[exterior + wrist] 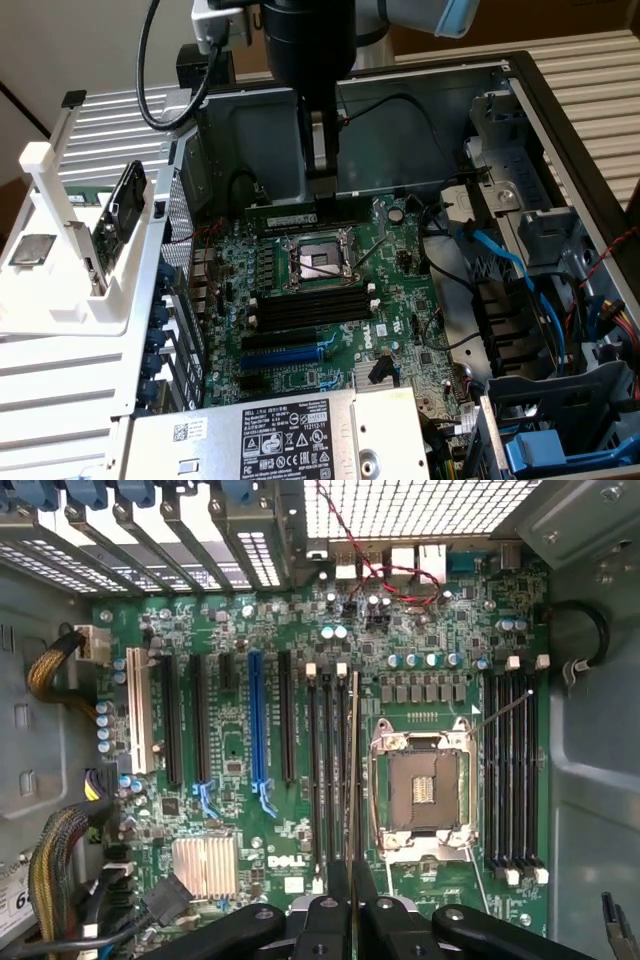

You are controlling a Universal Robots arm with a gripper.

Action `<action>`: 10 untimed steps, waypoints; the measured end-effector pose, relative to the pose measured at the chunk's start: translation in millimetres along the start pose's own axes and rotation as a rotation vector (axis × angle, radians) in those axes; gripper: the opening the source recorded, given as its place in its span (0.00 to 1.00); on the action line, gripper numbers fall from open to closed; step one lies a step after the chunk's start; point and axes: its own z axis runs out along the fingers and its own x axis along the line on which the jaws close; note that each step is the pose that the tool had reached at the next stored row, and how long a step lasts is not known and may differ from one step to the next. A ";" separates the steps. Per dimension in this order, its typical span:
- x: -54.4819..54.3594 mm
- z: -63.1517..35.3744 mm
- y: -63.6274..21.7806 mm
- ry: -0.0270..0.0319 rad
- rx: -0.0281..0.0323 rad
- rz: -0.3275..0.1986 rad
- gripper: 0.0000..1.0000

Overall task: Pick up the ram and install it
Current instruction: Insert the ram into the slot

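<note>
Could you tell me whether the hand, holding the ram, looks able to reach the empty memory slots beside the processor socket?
Probably yes. The hand grips the ram above the motherboard, and the memory slots beside the processor socket lie open, with no cable across them.

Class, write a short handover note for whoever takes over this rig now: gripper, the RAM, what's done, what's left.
The gripper is shut on the ram, gripping its upper edge.
Ram: held level above the motherboard, in line with the black memory slots beside the empty CPU socket.
Done: ram picked up.
Left: it is not yet seated in a slot.
</note>
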 end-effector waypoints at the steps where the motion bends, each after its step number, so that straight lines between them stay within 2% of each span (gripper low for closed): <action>1: 0.5 0.6 -0.1 -0.0030 0.0000 -0.001 0.13; 6: 0.9 3.1 0.0 -0.0127 -0.0006 -0.011 0.13; 7: 0.9 5.2 0.4 -0.0168 -0.0008 -0.019 0.13; 10: 1.0 5.8 1.4 -0.0174 -0.0009 -0.022 0.13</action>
